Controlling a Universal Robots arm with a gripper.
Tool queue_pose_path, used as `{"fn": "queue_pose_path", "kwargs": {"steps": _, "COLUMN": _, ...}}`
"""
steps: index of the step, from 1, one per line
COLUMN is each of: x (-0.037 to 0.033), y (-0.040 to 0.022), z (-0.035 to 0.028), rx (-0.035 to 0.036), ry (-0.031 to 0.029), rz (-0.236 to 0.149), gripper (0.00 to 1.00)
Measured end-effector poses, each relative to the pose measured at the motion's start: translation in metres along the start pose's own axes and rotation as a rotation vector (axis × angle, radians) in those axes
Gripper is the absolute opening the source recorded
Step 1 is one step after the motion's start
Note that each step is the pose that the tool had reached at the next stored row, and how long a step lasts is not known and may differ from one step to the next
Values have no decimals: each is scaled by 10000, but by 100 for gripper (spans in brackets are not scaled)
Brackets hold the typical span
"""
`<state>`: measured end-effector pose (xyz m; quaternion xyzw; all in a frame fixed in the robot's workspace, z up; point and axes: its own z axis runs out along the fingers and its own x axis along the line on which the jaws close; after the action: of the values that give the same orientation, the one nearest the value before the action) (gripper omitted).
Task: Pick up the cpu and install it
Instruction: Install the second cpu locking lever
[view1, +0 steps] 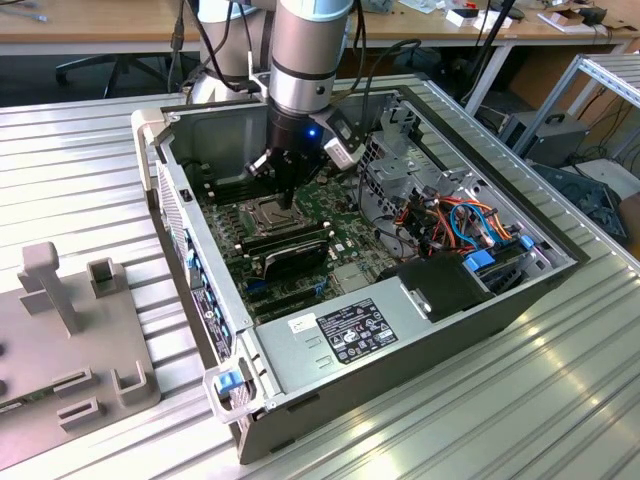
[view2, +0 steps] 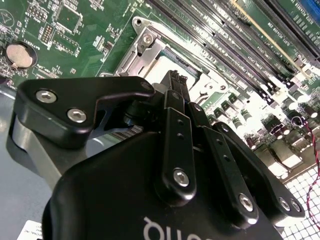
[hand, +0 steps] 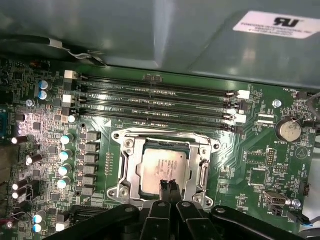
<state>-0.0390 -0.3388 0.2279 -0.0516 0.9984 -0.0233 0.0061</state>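
Observation:
The cpu, a silvery square chip, lies flat inside the socket's metal frame on the green motherboard. In the first wrist view my gripper hovers over the chip's near edge with its two black fingertips pressed together and nothing visibly between them. I cannot tell whether the tips touch the chip. The second wrist view has the gripper pointing down at the socket frame. In the exterior view the gripper reaches down into the open computer case, right at the socket.
Several memory slots run beside the socket. A long black card sits just in front of it in the exterior view. Case walls, a cable bundle and the power supply surround the board. A grey fixture stands outside on the table.

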Motion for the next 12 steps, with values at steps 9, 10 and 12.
{"fn": "queue_pose_path", "kwargs": {"steps": 9, "x": -2, "y": -8, "z": -99, "rx": 0, "ry": 1, "rz": 1, "gripper": 11}}
{"fn": "queue_pose_path", "kwargs": {"steps": 10, "x": -2, "y": -11, "z": -114, "rx": 0, "ry": 0, "rz": -1, "gripper": 11}}
{"fn": "queue_pose_path", "kwargs": {"steps": 12, "x": 0, "y": -26, "z": -118, "rx": -1, "ry": 0, "rz": 0, "gripper": 11}}
